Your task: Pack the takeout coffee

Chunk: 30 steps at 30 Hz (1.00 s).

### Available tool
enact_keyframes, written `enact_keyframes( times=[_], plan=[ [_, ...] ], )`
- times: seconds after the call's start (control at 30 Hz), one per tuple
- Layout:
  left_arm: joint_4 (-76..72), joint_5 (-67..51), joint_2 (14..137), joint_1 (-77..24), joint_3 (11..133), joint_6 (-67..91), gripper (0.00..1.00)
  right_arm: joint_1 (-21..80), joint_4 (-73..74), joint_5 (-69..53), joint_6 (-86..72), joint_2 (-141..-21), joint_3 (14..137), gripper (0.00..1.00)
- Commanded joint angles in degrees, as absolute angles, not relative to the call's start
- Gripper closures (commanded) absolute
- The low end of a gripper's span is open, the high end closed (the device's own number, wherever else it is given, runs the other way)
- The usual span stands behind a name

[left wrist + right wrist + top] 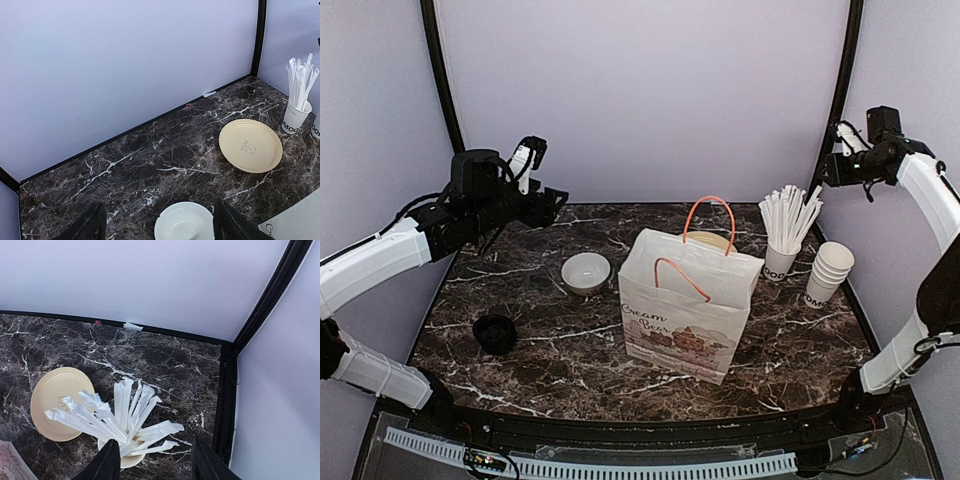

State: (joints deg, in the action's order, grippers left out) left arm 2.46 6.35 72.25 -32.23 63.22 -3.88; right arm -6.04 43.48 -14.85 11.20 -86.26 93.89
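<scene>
The takeout coffee is out of view in every frame. A white paper bag (685, 315) with orange handles stands open at the table's middle. My left gripper (552, 200) hangs high over the back left, open and holding nothing. In the left wrist view its gripper (162, 226) frames a white bowl (184, 222) far below. My right gripper (826, 172) is raised at the back right corner. In the right wrist view that gripper (156, 465) stands open, nothing between its fingers, above a white cup of white sticks (120, 460).
The white bowl (586, 271) sits left of the bag, and a small black round object (495, 333) lies nearer the left edge. A beige plate (250, 145) lies behind the bag. The cup of sticks (782, 240) and a stack of lidless white cups (830, 272) stand at the right.
</scene>
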Motion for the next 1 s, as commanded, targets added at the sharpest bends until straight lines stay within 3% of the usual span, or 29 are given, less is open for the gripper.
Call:
enact_keyframes(
  times=[0.0, 0.27, 0.37, 0.5, 0.7, 0.97],
  plan=[
    [2.39, 5.43, 71.2, -31.81, 63.02, -4.33, 0.25, -6.24, 42.25, -11.77, 9.03, -90.81, 96.13, 0.52],
    [2.33, 5.19, 71.1, -31.82, 62.99, -4.52, 0.25, -6.26, 43.44, -10.63, 8.7, -94.23, 96.91, 0.51],
    [2.35, 5.12, 71.18, -31.86, 62.94, -4.57, 0.25, -6.32, 43.18, -11.03, 8.47, -94.4, 96.14, 0.6],
    [2.46, 4.87, 71.44, -31.82, 63.02, -4.51, 0.25, -6.32, 43.17, -11.93, 8.34, -93.94, 96.11, 0.81],
    [2.54, 4.71, 71.67, -31.84, 63.11, -4.59, 0.25, -6.32, 43.83, -12.36, 8.8, -92.05, 96.42, 1.0],
    [2.62, 4.63, 71.74, -31.8, 63.11, -4.85, 0.25, -6.33, 47.33, -13.04, 9.93, -87.69, 103.03, 1.0]
  ],
)
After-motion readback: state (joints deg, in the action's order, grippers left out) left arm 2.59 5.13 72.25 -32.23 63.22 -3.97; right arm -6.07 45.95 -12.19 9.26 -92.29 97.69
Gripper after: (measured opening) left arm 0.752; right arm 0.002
